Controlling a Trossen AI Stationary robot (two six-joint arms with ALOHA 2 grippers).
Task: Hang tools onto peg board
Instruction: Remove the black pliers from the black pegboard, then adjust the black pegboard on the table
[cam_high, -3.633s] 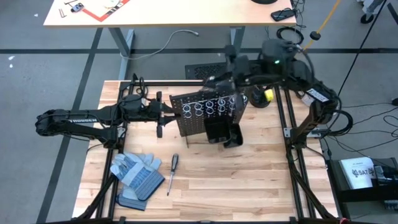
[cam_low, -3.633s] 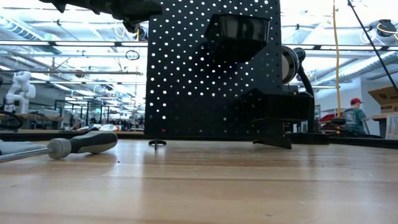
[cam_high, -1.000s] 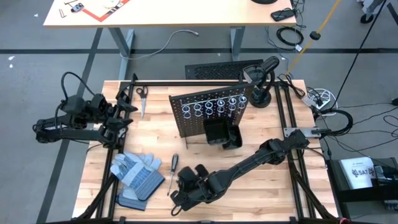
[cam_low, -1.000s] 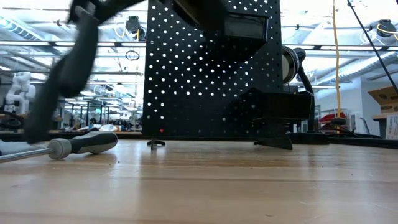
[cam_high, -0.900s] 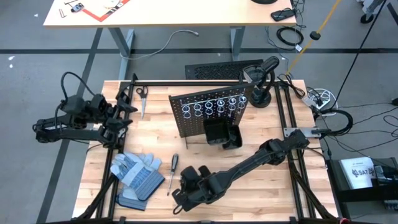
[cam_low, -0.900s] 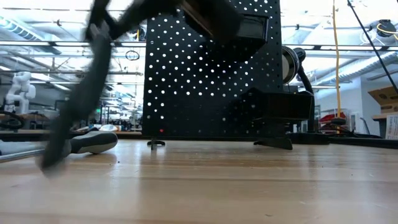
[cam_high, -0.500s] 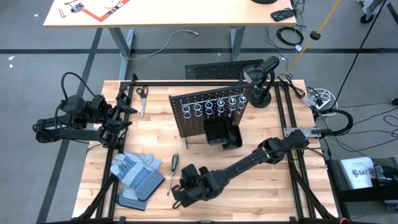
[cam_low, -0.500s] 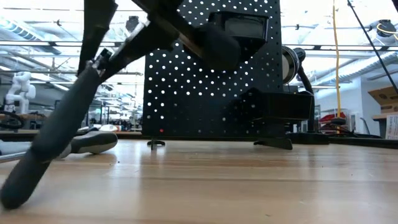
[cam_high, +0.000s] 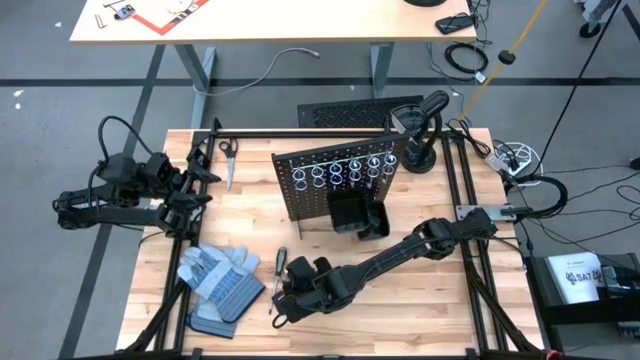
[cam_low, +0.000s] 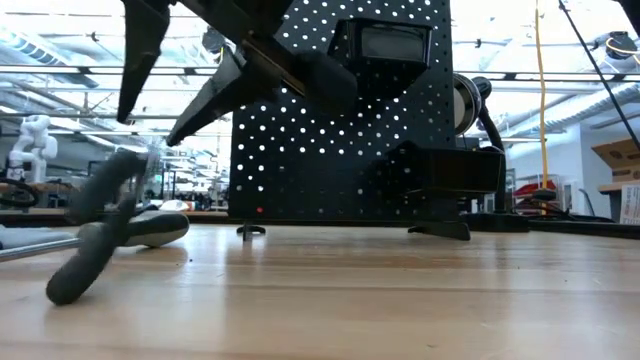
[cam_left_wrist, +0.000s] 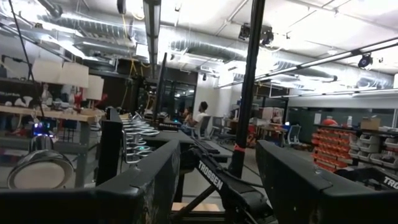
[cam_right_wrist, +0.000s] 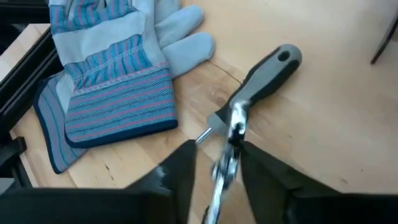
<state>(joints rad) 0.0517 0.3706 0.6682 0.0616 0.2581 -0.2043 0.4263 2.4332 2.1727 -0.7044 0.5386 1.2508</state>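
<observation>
The right arm reaches low across the near part of the bench, its pincer hanging over the screwdriver that lies near the left front, just right of the grey-and-blue work gloves. In the right wrist view the two dark fingers stand a little apart on either side of another metal tool, with the screwdriver's dark-and-grey handle stretching away beyond them; whether the fingers are touching that tool I cannot tell, but they are not pressed together. In the low view a dark-handled tool stands tilted above the bench top at the left, blurred, under the right arm's dark fingers.

The peg board stands upright at the middle of the bench, its row of silver ring holders along the top and a black bin hung lower down. A pair of scissors lies at the far left, well away from the board.

The left arm waits off the left edge of the bench, its pincer spread and holding nothing; its two fingers show well apart in its own wrist view.
</observation>
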